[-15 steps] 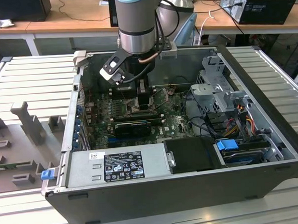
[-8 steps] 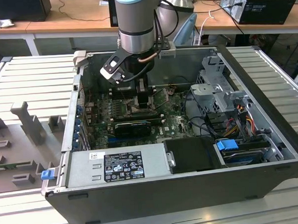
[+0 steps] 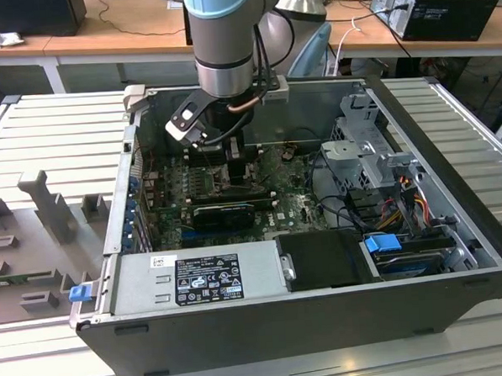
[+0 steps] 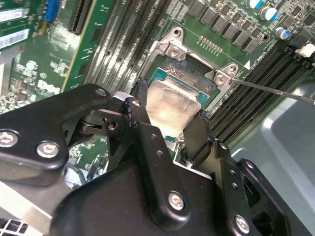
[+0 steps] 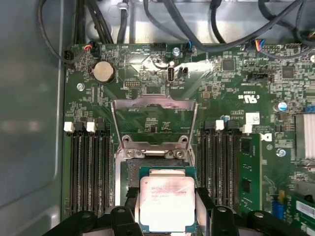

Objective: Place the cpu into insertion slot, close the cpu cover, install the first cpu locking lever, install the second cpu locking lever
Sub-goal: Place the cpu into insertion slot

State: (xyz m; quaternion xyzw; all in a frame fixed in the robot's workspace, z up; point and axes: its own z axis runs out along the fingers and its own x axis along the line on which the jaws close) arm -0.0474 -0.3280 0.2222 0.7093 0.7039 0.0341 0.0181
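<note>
Lab: desks (image 3: 142, 29), opened computer case (image 3: 267, 326).

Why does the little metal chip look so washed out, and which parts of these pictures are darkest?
Second wrist view: glare off the chip whitens its shiny top, and the black tool gripping it reads dark. First wrist view: reflected light fades the chip's face. Exterior view: the board inside the computer case is dim beside the bright table.

Exterior view: bright, even room light. Inside of the case (image 3: 326, 327) shaded beneath the arm (image 3: 222, 38). Both wrist views: hard glare on the cpu (image 5: 166, 201) (image 4: 172, 105) top, print washed out. First wrist view: bright reflected patch on the motherboard (image 5: 231, 88), source perhaps wrist-mounted.
</note>
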